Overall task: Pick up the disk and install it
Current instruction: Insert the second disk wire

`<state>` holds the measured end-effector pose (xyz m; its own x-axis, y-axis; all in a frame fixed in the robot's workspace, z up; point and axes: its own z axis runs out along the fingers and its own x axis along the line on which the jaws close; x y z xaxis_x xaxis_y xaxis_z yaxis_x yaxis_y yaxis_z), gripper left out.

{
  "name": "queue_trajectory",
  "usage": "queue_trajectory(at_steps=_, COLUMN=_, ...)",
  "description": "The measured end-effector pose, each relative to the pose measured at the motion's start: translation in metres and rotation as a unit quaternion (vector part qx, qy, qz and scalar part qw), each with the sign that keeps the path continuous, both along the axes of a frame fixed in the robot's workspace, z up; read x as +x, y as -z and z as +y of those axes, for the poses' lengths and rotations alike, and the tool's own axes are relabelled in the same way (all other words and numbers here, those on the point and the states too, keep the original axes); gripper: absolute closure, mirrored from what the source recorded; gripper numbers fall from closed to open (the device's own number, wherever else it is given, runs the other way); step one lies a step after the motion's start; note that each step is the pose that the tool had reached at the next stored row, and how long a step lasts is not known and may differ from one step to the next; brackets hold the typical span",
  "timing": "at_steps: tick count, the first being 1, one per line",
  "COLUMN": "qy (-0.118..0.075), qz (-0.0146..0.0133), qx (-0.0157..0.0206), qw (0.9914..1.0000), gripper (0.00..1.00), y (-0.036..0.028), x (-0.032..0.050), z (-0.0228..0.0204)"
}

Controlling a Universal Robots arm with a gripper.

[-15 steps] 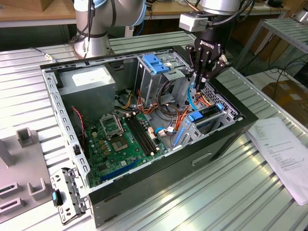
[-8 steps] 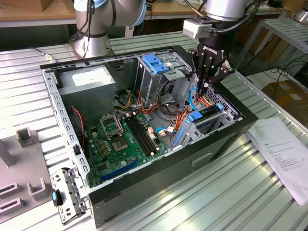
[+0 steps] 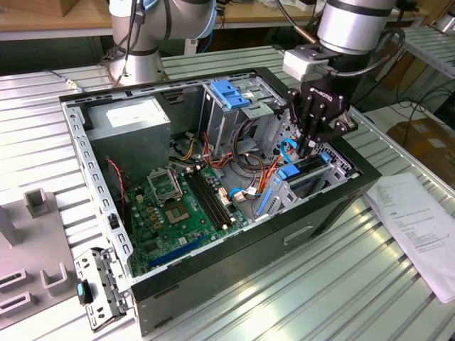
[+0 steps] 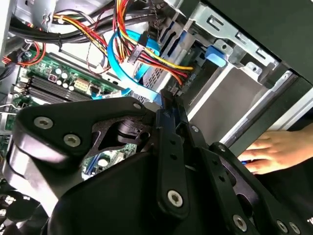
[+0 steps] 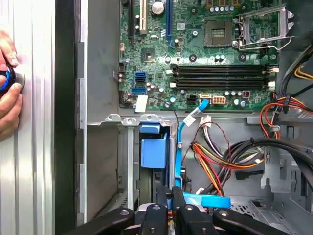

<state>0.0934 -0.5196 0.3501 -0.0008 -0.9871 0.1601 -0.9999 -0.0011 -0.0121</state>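
Pincer (image 3: 307, 150) is down inside the open PC case (image 3: 234, 280), fingers close together, beside top edge of the disk (image 3: 302, 176). Disk stands partly in its metal slot nr the case's front corner. A hand (image 5: 9, 85) rests on the desk (image 3: 298, 312) outside.

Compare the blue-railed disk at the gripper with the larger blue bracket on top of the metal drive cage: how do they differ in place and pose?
The disk stands on edge, tilted, in the bay by the case's front wall; the blue bracket lies flat atop the drive cage, further back. The gripper is down at the disk, while the bracket sits apart from it. Both have bright blue plastic.
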Motion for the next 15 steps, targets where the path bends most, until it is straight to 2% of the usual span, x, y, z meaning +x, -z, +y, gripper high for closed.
queue_trajectory(at_steps=1, qy=-0.001, qz=-0.0021, qx=0.0055, qw=0.99998, gripper=0.84, y=0.0007, x=-0.0006, z=-0.0066)
queue_trajectory(at_steps=2, qy=-0.001, qz=-0.0028, qx=0.0102, qw=0.99994, gripper=0.84, y=0.0012, x=-0.0009, z=-0.0136)
queue_trajectory(at_steps=3, qy=-0.002, qz=-0.0032, qx=0.0128, qw=0.99991, gripper=0.84, y=0.0016, x=-0.0009, z=-0.0162)
queue_trajectory(at_steps=5, qy=-0.006, qz=-0.0055, qx=0.0183, qw=0.9998, gripper=0.84, y=0.0017, x=-0.0008, z=-0.0168)
queue_trajectory(at_steps=6, qy=-0.006, qz=-0.0065, qx=0.0237, qw=0.99968, gripper=0.84, y=0.0019, x=-0.0009, z=-0.0172)
queue_trajectory(at_steps=7, qy=-0.006, qz=-0.0067, qx=0.0361, qw=0.99931, gripper=0.84, y=0.002, x=-0.0009, z=-0.019)
queue_trajectory(at_steps=8, qy=-0.006, qz=-0.0069, qx=0.0427, qw=0.99904, gripper=0.84, y=0.0021, x=-0.0009, z=-0.023)
queue_trajectory(at_steps=10, qy=-0.006, qz=-0.007, qx=0.0517, qw=0.99862, gripper=0.84, y=0.0022, x=-0.0009, z=-0.026)
queue_trajectory(at_steps=11, qy=-0.006, qz=-0.0071, qx=0.0601, qw=0.99815, gripper=0.84, y=0.0021, x=-0.0008, z=-0.0277)
queue_trajectory(at_steps=12, qy=-0.006, qz=-0.0072, qx=0.0716, qw=0.99739, gripper=0.84, y=0.0021, x=-0.0006, z=-0.0315)
queue_trajectory(at_steps=15, qy=-0.006, qz=-0.0072, qx=0.0727, qw=0.99731, gripper=0.84, y=0.0021, x=0.0006, z=-0.0338)
